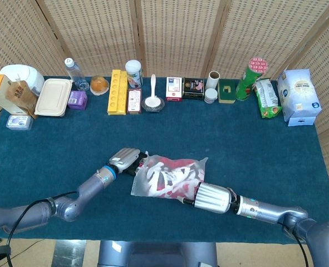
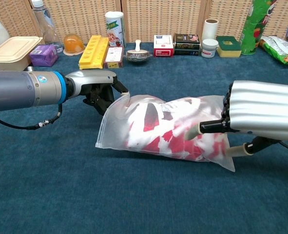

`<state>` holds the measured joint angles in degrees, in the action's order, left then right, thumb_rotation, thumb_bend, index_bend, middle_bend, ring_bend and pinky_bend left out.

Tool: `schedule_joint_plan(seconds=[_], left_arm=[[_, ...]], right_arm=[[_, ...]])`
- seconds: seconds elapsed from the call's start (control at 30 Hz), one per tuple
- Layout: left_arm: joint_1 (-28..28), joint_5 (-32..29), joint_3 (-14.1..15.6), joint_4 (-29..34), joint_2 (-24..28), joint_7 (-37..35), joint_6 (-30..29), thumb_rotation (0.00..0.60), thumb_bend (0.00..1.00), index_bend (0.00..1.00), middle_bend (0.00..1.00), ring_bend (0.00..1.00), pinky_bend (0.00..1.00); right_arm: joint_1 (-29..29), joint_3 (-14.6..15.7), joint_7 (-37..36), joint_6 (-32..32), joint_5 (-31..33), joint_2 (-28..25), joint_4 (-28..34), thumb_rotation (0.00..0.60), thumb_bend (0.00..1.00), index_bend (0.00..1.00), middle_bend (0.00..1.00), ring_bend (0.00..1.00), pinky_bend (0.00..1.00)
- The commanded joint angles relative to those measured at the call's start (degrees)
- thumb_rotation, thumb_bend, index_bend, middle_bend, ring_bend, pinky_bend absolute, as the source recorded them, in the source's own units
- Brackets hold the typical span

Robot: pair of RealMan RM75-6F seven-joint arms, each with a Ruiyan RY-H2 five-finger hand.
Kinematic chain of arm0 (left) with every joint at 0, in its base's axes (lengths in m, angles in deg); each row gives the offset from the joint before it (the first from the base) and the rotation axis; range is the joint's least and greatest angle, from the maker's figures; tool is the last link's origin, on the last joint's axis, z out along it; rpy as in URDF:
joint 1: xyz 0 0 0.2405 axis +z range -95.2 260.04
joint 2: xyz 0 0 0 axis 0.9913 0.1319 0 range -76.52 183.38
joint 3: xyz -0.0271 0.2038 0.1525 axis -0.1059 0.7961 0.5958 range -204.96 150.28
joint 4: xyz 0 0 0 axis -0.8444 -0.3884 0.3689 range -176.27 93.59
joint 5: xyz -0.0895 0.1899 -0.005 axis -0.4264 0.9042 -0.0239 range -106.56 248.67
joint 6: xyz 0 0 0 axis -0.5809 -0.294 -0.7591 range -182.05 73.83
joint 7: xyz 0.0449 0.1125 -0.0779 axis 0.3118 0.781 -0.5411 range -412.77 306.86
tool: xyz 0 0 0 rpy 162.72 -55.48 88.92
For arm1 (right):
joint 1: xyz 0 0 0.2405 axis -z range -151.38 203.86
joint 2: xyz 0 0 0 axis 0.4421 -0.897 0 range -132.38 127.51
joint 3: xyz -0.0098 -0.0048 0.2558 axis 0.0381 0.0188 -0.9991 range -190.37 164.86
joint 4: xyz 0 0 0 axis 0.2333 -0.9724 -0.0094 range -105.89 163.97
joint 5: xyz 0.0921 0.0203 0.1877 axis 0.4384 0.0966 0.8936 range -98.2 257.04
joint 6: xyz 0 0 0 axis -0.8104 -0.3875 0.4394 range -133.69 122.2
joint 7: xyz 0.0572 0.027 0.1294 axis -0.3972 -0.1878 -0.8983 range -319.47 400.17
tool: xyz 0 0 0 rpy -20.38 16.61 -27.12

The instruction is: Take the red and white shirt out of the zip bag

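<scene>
Chest view gives me the clearest look: the zip bag [image 2: 168,129] lies flat on the blue bench [image 2: 85,195], and I can see the red and white shirt [image 2: 175,131] bunched up inside it through the clear plastic. My left robot hand [image 2: 97,90] sits at the bag's upper left corner, its fingers [image 2: 115,87] curled down onto the plastic edge there; it looks to me like a pinch on that corner, though the exact contact is partly hidden by the hand itself. My right robot hand [image 2: 260,109] is at the opposite end of the bag, with one finger [image 2: 213,126] lying across the top of the plastic and another [image 2: 241,149] low beside the bag's right edge, so the bag's end sits between them. I cannot tell whether they are actually clamped on it.

From the head view, I see the bag [image 1: 167,177] between the left robot hand [image 1: 124,157] and the right robot hand [image 1: 209,196], near the front of the bench. A row of boxes, bottles and tins [image 1: 153,89] stands well apart along the far edge.
</scene>
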<state>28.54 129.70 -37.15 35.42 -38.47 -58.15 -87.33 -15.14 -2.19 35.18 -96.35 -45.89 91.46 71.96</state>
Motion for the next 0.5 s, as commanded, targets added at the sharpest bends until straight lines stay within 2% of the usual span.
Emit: schedule_joint_plan(seconds=[0.03,0.5], left_arm=[[-0.37,-1.41,-0.09,0.44,0.17,0.77,0.34,0.600,0.50,0.78,1.00,0.97,0.92],[-1.63,-6.38,-0.08,1.63,0.25,2.64,1.27,0.600,0.50,0.78,1.00,0.97,0.92]], right_arm=[[-0.28,0.57,0.79,0.35,0.17,0.02,0.18,0.600,0.22,0.28,0.95,1.00,1.00],[0.47,2.86,1.85,-0.53,0.99,0.62,-3.10,0.600,0.22,0.29,0.94,1.00,1.00]])
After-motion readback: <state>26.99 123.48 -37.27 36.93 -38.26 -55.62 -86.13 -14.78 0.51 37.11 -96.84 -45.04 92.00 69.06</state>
